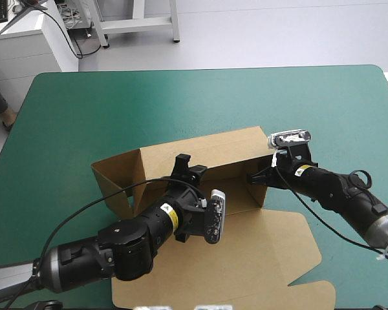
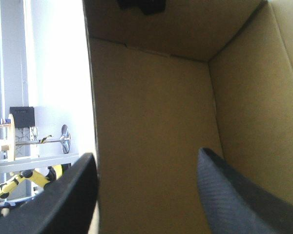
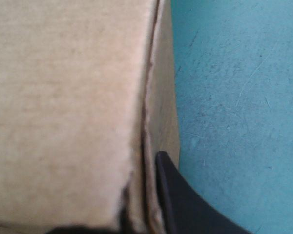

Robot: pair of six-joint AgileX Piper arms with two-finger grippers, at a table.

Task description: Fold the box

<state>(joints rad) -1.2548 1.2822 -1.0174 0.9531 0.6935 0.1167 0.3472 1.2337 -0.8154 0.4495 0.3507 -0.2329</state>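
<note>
From where I stand, the brown box [image 1: 200, 155] sits at the middle of the frame on the teal-green cover [image 1: 84, 110]. It is half built: the far wall and left end wall are up, and the lid panel [image 1: 246, 252] lies flat toward the lower right. The right gripper [image 1: 257, 178] comes in from the right of the frame and pinches the box's right end wall. Its black fingers are all but closed, with the layered board between them, I'd say to hold that wall upright while the rest is worked. The left gripper [image 1: 189, 166] reaches in from the lower left with its fingers standing wide apart. One is inside the tray and the other outside, so a raised wall's edge runs between them without being clamped. It looks placed to catch that wall for pressing or tucking. The box lies directly under and ahead of both grippers, touched by the right one and straddled by the left.
</note>
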